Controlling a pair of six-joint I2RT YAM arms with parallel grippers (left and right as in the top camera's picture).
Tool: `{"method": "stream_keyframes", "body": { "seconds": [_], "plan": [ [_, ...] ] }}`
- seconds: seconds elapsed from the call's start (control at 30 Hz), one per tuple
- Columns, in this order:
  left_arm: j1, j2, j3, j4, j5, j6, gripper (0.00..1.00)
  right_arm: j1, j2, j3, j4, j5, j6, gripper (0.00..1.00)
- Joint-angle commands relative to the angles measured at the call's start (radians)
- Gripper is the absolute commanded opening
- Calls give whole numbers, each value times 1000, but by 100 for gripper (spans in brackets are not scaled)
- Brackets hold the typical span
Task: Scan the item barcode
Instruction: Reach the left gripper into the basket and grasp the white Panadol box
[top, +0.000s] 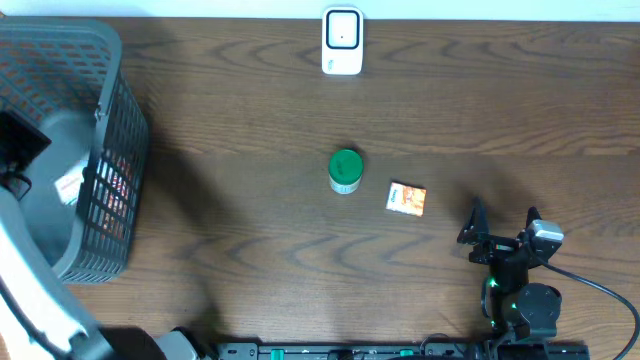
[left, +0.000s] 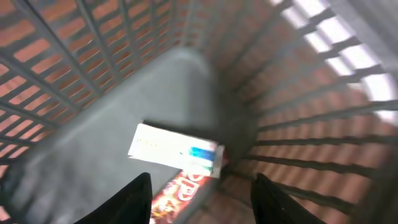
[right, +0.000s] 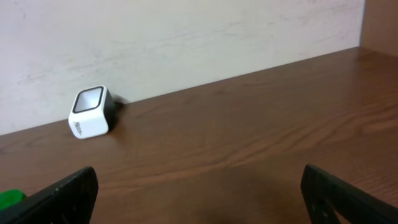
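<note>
Overhead view: at the near right of the dark wooden table (top: 250, 110), the right gripper (top: 503, 218) is hanging well above the surface with its jaws spread fully wide and is gripping nothing. At the left edge, the left arm is reaching down into the grey plastic lattice basket (top: 120, 150). Seen from its wrist camera, the left gripper (left: 204, 182) is hovering inside the basket with its jaws standing partly apart, and nothing is showing clamped between them. Just beyond its fingertips a white rectangular carton with a blue mark (left: 177, 149) is lying flat on the basket floor, and a red printed packet (left: 180, 191) is lying partly under the carton's near edge. Near the middle of the table, a small orange and white box (top: 407, 198) is lying flat, and just to its left a green-lidded jar (top: 345, 170) is standing upright. At the far edge, a white barcode scanner (top: 342, 40) is sitting against the pale wall.
</note>
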Motion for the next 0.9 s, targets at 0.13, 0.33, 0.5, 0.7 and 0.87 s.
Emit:
{"method": "stream_keyframes", "body": {
  "seconds": [0.13, 0.33, 0.5, 0.7, 0.87],
  "plan": [
    [2, -24, 8, -26, 63, -44, 70, -12, -6, -1, -4, -2, -13, 99],
    [2, 74, 7, -83, -69, -264, 87, -12, -6, -1, -4, -2, -13, 99],
    [2, 156, 7, -96, -106, -443, 94, -12, -6, -1, -4, -2, -13, 99],
    [2, 206, 7, -118, -143, -550, 96, -12, -6, -1, -4, -2, -13, 99],
    [2, 215, 7, -84, -143, -550, 96, -12, -6, -1, -4, -2, -13, 99]
  ]
}}
